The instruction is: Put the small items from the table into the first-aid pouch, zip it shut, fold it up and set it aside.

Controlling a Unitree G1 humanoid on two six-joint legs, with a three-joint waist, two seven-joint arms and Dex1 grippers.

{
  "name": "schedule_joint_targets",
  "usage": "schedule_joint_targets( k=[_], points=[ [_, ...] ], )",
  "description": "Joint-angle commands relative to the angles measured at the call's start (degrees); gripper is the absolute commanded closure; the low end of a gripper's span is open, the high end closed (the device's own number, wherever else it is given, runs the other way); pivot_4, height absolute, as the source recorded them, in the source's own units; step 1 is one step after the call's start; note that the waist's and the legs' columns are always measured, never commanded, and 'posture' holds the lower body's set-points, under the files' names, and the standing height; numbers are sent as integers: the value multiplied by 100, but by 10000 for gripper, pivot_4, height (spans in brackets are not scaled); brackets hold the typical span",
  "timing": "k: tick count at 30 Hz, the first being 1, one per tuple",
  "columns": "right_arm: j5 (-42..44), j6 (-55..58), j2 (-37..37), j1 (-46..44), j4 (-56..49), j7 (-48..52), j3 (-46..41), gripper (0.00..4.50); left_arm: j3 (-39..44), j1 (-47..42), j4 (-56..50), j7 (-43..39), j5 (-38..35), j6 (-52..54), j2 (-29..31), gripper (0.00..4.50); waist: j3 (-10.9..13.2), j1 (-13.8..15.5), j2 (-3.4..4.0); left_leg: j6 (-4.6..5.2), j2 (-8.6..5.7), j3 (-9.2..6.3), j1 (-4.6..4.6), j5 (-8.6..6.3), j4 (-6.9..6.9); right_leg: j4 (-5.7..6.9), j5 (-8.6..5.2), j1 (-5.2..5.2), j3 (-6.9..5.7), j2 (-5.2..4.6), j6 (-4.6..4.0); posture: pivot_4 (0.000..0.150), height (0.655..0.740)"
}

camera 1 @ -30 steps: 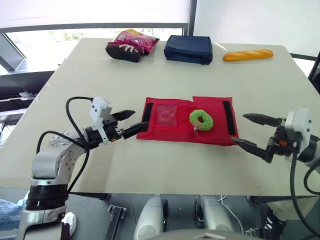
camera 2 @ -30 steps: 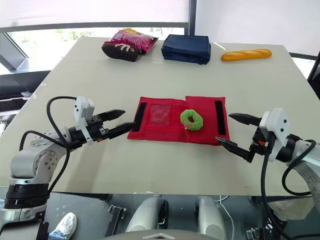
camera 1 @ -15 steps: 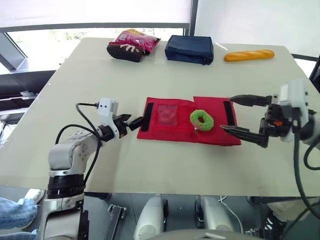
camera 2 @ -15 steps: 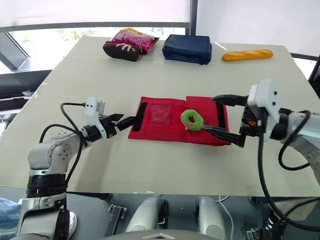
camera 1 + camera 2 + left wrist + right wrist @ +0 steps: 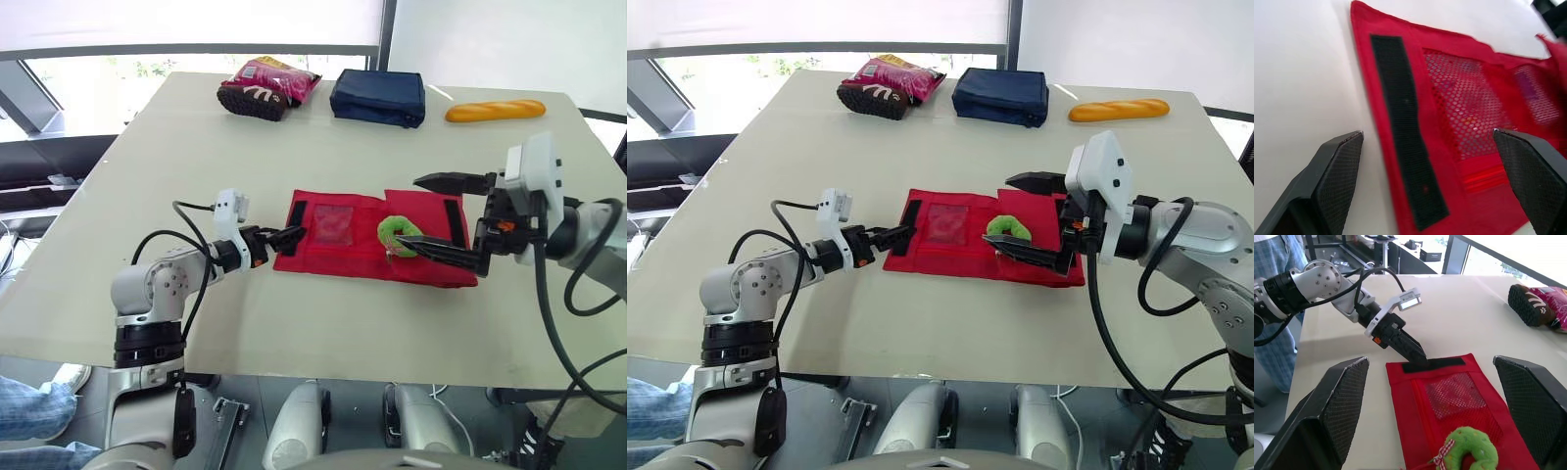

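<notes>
Red cloth pouch [image 5: 367, 235], mesh pocket [image 5: 1469, 105]

Head pair looks down over the whole table [image 5: 176, 137]. Left wrist camera sits close at the red pouch [image 5: 1459, 98], and right wrist camera faces it from the opposite end, farther back.

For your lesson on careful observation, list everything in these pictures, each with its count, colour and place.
table: one, beige, under everything.
first-aid pouch: one, red, opened flat at the table's middle.
fastening strips: two, black, one at each end of the pouch.
plush ring: one, green with a red-and-white bow, on the pouch's right half.
snack bag: one, pink, with one dark brown item beside it, far edge, left.
zip case: one, navy, far edge, middle.
baguette: one, golden orange, far edge, right.
person: one, blue jeans, off the table's left side.
left gripper: black, open, at the pouch's left end.
right gripper: black, open, over the pouch's right half by the plush ring.
</notes>
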Motion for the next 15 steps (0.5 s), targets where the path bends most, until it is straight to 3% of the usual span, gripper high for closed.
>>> schedule_joint_targets(
  k=[1,3,6,14,15],
  points=[
    [34,4,28,-119,-200,-74,-71,1509,393,-112,271,12,-463,433,-181,0,0,-2,0,0,0,0,0,0,0,0,0,0,0,0,0,1500,7164],
    [61,22,71,-137,-226,-125,-65,1509,624,-176,369,103,-604,544,-275,0,0,-8,0,0,-1,0,0,0,0,0,2,0,0,-1,3,1500,7164],
    [88,54,117,-149,-263,-188,-67,0,992,-260,482,280,-844,690,-433,7185,0,-7,-1,0,-1,-1,0,0,0,0,4,0,0,0,6,1500,7164],
    [67,81,147,-125,-261,-225,-77,0,1194,-239,431,394,-1072,777,-434,43717,1,-8,-2,0,0,-2,-2,0,0,1,4,0,-1,0,3,1500,7164],
    [54,73,156,-115,-254,-227,-69,0,1212,-238,427,388,-1097,772,-404,44472,1,-8,-2,0,0,-2,-2,0,0,1,3,0,-1,-1,2,1500,7164]
  ],
)
